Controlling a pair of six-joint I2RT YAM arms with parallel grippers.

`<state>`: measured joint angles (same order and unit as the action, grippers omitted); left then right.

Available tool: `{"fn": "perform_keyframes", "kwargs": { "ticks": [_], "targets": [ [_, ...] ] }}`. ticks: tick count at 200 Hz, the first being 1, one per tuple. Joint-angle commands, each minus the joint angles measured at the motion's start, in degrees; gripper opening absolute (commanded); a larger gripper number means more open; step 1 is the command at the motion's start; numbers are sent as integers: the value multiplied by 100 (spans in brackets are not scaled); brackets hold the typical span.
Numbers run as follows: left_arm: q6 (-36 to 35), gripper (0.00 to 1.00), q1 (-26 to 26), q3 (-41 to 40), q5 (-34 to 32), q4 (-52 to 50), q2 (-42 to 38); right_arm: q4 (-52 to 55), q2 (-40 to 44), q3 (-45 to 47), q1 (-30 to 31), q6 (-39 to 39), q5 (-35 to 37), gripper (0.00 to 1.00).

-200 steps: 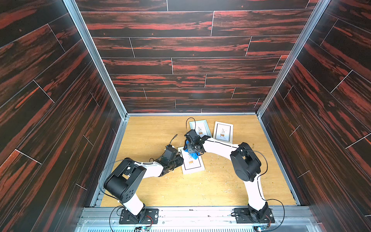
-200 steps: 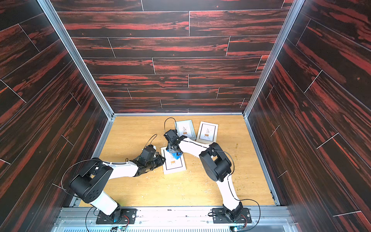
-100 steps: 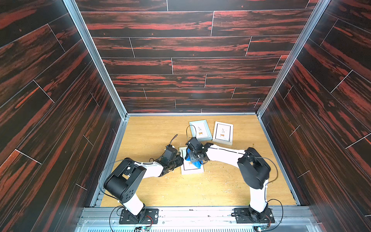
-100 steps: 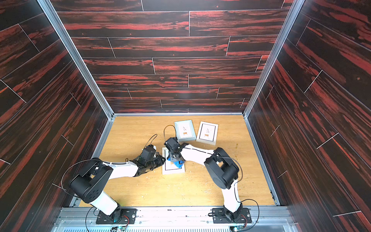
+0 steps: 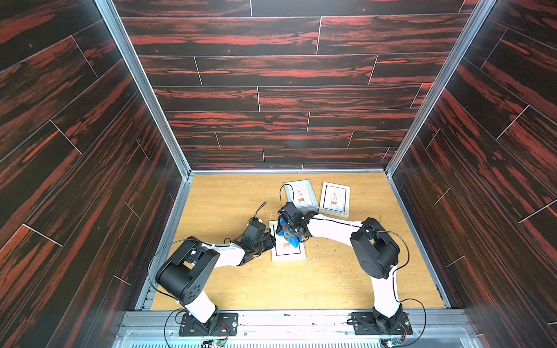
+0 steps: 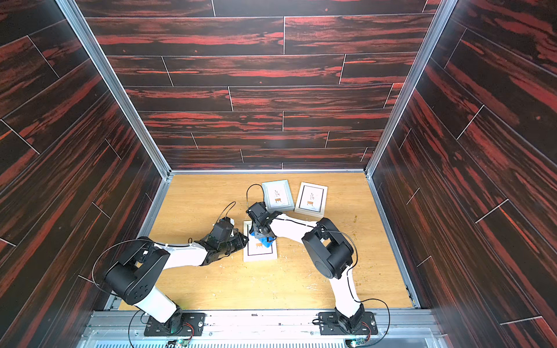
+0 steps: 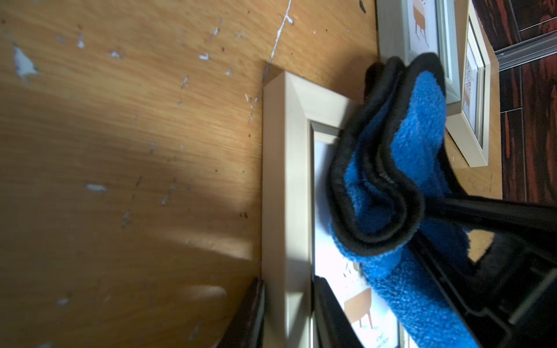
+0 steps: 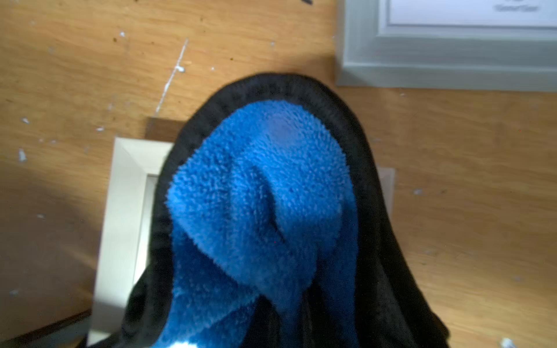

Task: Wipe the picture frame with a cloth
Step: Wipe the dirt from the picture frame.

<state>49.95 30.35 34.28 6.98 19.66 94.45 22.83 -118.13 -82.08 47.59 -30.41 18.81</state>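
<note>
A cream picture frame [image 5: 286, 256] [image 6: 259, 255] lies flat mid-table. My left gripper [image 5: 271, 241] [image 6: 244, 241] is shut on its left side rail; in the left wrist view the two dark fingers [image 7: 324, 304] clamp the picture frame's rail [image 7: 286, 180], and the left gripper [image 7: 287, 313] sits astride it. The bunched blue cloth [image 5: 294, 241] [image 6: 267, 241] with black trim rests on the frame's far half. My right gripper [image 5: 291, 232] [image 6: 262, 232] is shut on it from above. The cloth [image 8: 262, 180] fills the middle of the right wrist view and hides most of the fingers. The cloth [image 7: 416, 135] covers part of the glass.
Two more picture frames lie at the back, a grey one [image 5: 301, 195] and a cream one [image 5: 335, 199], close behind the right wrist. Dark wood-pattern walls [image 5: 90, 180] enclose the table on three sides. A metal rail [image 5: 286, 319] runs along the front edge.
The right gripper dragged the cloth along the frame toward the front, then back toward the far end. The left gripper and the frame have stayed put.
</note>
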Motion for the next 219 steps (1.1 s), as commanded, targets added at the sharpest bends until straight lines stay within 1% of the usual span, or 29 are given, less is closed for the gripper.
{"fn": "perform_keyframes", "kwargs": {
  "ticks": [1,14,27,55,68,75,85,101,117,131,149,172,187,201,219],
  "targets": [
    [117,29,-38,-427,-118,-1295,328,24,-423,-589,108,-158,-336,0],
    [128,29,-41,-456,-126,-1289,304,204,-564,-961,115,-136,-232,0],
    [122,29,-38,-444,-139,-1302,278,395,-623,-1138,30,-89,-34,0],
    [102,29,-38,-418,-154,-1298,317,570,-477,-787,-345,-35,318,0],
    [111,29,-39,-438,-132,-1252,352,481,-334,-578,-390,-19,529,0],
    [118,29,-39,-440,-117,-1229,371,402,-312,-546,-389,-8,465,0],
    [123,29,-44,-425,-112,-1219,389,289,-344,-593,-358,-32,188,0],
    [107,29,-45,-388,-114,-1257,399,187,-524,-876,-179,-78,-97,0],
    [95,29,-40,-383,-125,-1296,373,481,-826,-1445,47,-125,90,0],
    [98,29,-38,-392,-129,-1307,354,749,-987,-1741,73,-158,292,0],
    [85,29,-39,-395,-129,-1307,347,832,-981,-1650,-68,-141,480,0],
    [84,29,-45,-418,-136,-1300,315,772,-777,-1267,-238,-66,752,0],
    [97,29,-38,-431,-138,-1291,310,664,-738,-1220,-223,-35,531,0],
    [89,29,-42,-406,-136,-1311,319,507,-775,-1286,-78,-35,216,0],
    [76,29,-38,-396,-144,-1333,311,653,-970,-1602,127,-92,195,0]
  ]
}}
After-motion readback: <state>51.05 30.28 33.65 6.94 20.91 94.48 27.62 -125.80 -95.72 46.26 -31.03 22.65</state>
